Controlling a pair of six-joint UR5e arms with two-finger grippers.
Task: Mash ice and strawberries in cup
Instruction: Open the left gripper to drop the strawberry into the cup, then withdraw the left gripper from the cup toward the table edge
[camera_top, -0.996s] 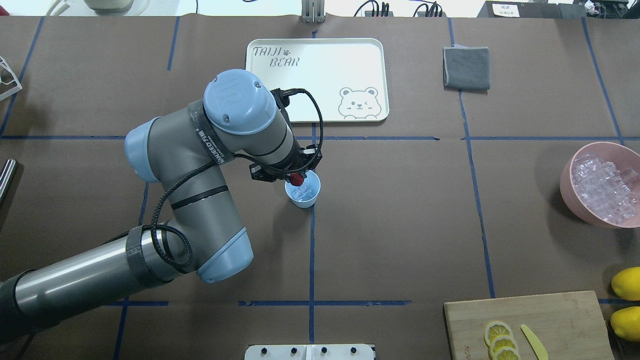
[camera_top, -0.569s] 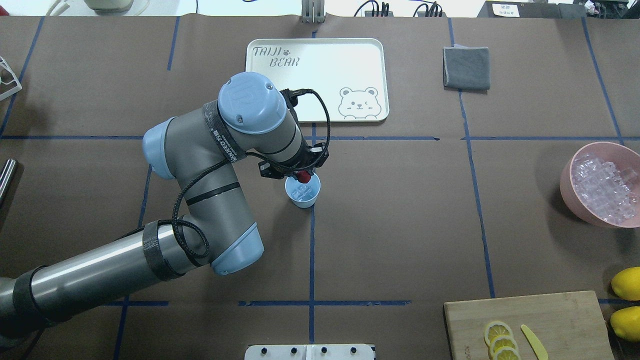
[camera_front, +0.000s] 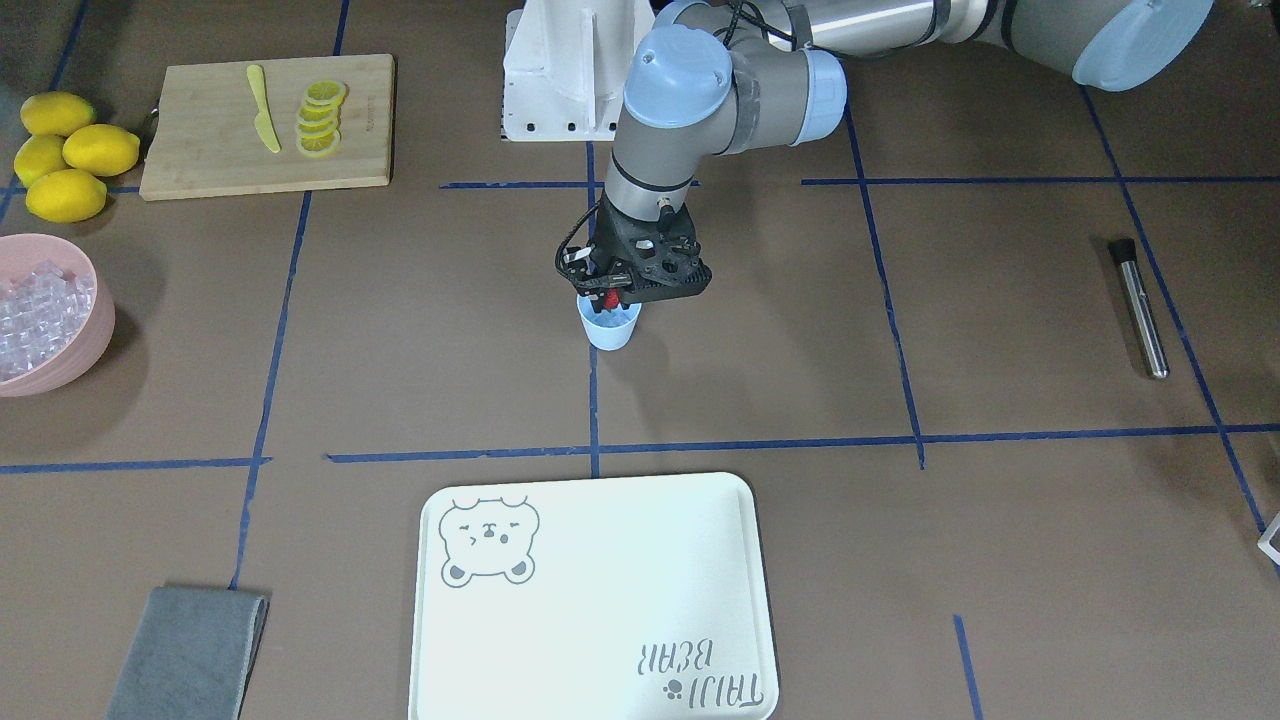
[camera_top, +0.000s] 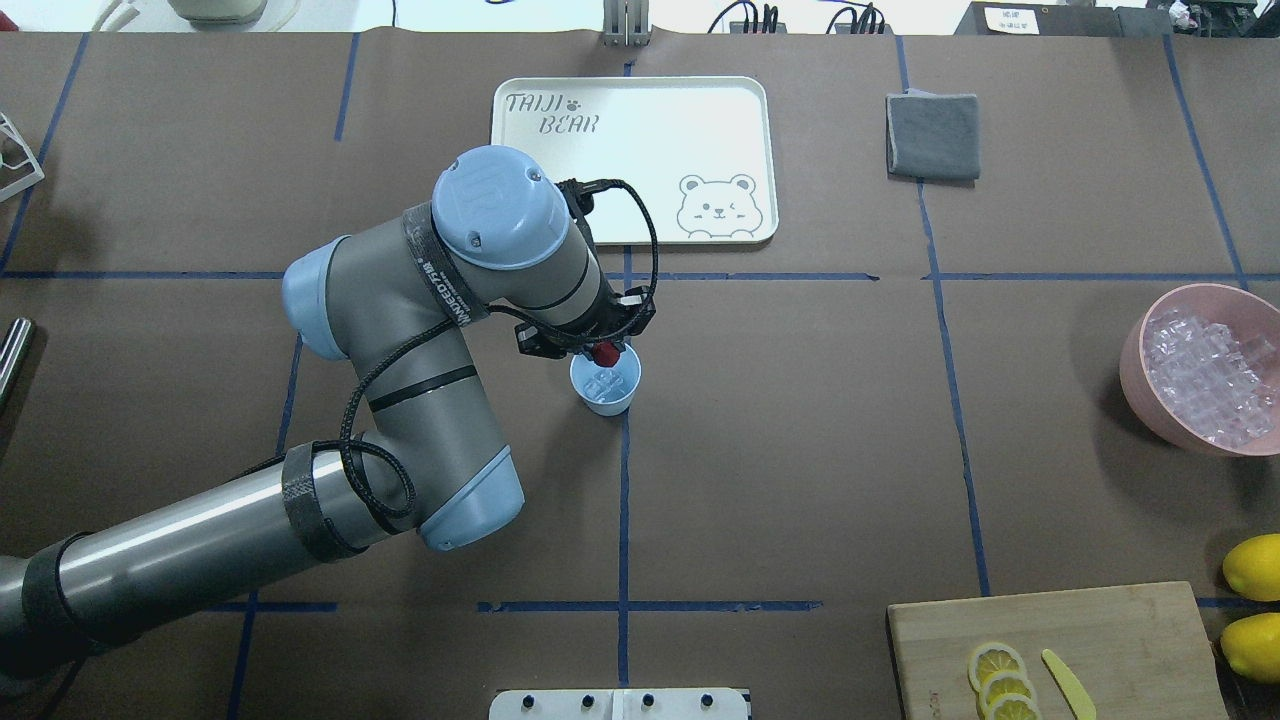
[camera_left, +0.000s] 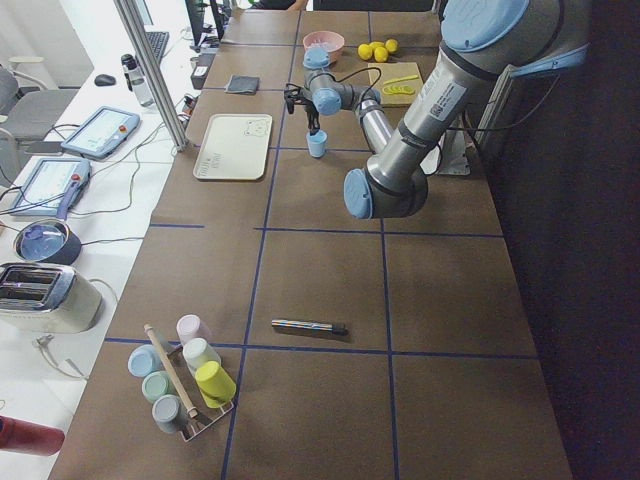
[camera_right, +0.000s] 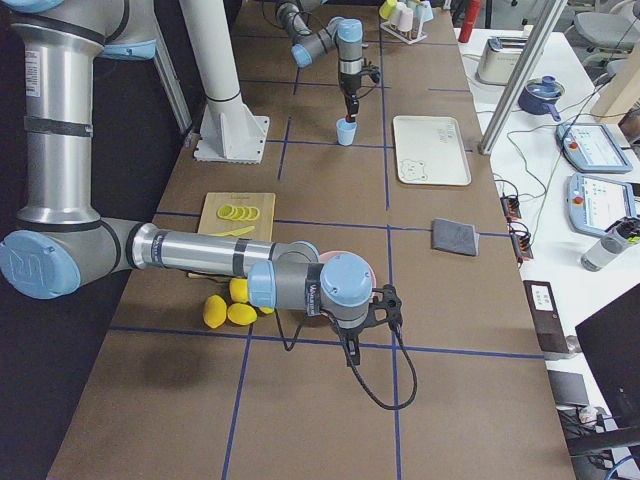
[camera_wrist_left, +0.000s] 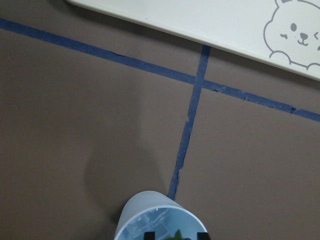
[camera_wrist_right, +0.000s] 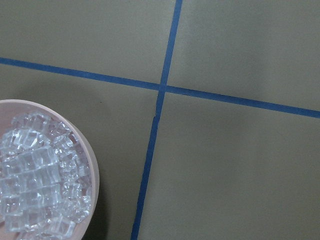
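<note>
Red strawberry (camera_top: 604, 352) sits pinched in the left gripper (camera_front: 610, 298), which points straight down from a sharply folded elbow, just above the blue cup (camera_top: 612, 403) at the table's centre. Ice (camera_top: 600, 384) lies inside the cup. The right gripper (camera_right: 352, 335), beside the pink bowl (camera_wrist_right: 92, 200), is wide open.

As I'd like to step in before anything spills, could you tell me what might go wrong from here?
The strawberry, gripped by the left end effector, shows over the far rim of the cup from overhead; if truly off-centre, it could glance off onto the table when released. Ice already lies in the cup, so the berry might bounce off it. The end effector hangs close above the small cup, and a nudge could tip it.
</note>
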